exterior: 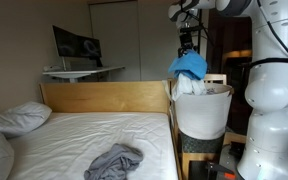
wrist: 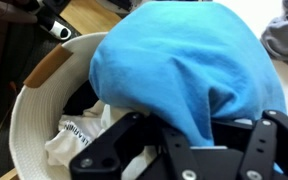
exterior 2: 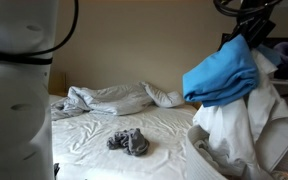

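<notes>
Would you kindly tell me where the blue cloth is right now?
In an exterior view, the blue cloth hangs from the shut claw over the white laundry basket, beside the wooden bed frame.

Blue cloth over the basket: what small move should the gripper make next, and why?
Probably keep the gripper shut and move it up and away from the basket, toward the bed. It is shut on the blue cloth, which hangs right above the white basket, over the white laundry piled inside, so the cloth should be lifted clear of that pile.
</notes>
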`<state>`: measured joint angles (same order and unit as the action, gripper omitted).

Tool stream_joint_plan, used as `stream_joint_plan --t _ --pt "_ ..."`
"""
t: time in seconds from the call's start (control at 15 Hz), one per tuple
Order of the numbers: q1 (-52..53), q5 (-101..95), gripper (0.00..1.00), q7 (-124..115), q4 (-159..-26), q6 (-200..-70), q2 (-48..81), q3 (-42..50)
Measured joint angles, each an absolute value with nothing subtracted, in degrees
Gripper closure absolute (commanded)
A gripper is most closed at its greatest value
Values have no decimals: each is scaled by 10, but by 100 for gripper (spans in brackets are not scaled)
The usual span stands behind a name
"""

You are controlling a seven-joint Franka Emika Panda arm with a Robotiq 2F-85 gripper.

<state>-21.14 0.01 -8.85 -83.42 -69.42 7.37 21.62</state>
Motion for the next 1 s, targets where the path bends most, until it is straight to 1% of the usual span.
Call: stream_joint_plan --t 0.13,0.33,0.67,1.0 --pt "-189 11 91 -88 -881 -694 43 192" --pt "-146 35 91 -89 -916 -694 -15 150" --pt "-81 90 92 -97 -924 -699 -110 80" --pt "-23 139 93 -148 -914 -774 -190 -3"
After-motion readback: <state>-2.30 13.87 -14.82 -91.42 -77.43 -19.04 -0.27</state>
